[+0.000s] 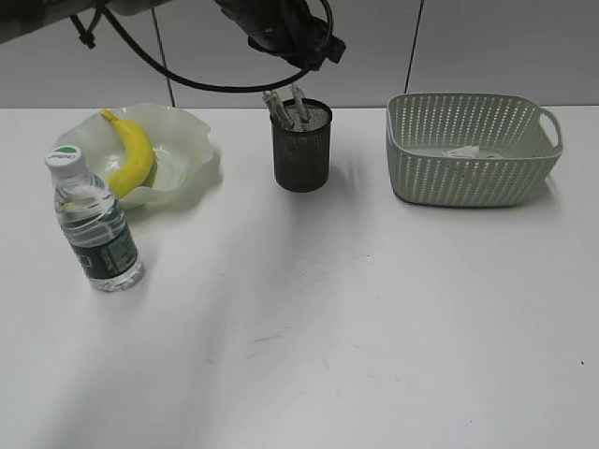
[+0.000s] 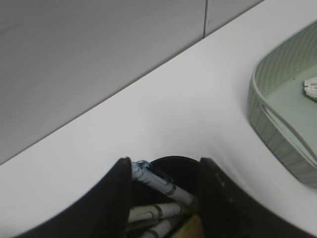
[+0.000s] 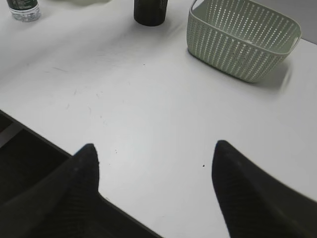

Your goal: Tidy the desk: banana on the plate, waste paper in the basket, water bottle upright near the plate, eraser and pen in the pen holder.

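Your left fingers stand apart directly over the pen holder, pens leaning below them; right fingers open, far off.

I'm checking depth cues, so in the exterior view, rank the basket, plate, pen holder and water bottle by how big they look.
1. basket, largest
2. plate
3 and 4. water bottle and pen holder: unsure. The bottle looks taller, but it stands nearer the camera.

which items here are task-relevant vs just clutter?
Task items: banana on plate; water bottle upright; pen holder with pens; basket holding waste paper; desk.
Clutter: none visible.
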Controlling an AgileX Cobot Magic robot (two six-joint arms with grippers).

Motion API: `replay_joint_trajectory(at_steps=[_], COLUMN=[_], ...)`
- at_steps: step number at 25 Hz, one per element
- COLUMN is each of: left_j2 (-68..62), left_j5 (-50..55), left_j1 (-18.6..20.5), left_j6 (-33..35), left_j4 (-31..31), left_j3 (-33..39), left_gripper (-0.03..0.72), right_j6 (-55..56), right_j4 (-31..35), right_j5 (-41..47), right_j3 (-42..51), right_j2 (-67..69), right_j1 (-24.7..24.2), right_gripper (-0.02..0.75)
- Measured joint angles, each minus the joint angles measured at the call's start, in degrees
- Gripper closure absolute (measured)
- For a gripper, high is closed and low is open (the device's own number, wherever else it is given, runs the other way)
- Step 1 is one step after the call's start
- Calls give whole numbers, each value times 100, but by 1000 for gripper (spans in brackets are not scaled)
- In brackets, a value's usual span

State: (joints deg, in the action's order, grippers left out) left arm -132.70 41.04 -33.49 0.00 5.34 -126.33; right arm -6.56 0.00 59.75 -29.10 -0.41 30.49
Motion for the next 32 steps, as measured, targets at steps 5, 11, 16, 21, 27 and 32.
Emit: replay_joint_trajectory(at_steps=[5,11,16,21,27,32], left_j2=[52,825,1613,2340,3535,5042], left_j5=[196,764,1884,2802,2852,2852], left_j1=[0,0,0,0,0,0], left_j6=[0,0,0,-50,-93,-233], left_j4=[-13,-8,35,103,62,-131], left_j3=[0,6,0,70,972,2783], left_gripper=[358,357,357,357,357,357], right_j6=[0,0,0,0,0,0], right_j4=[0,0,0,0,0,0], right_j5=[-5,-5,-5,-5,-5,-5], right_j3=[0,0,0,0,0,0], right_j2=[0,0,0,0,0,0], right_j1=[0,0,0,0,0,0], right_gripper=[176,176,176,176,176,176])
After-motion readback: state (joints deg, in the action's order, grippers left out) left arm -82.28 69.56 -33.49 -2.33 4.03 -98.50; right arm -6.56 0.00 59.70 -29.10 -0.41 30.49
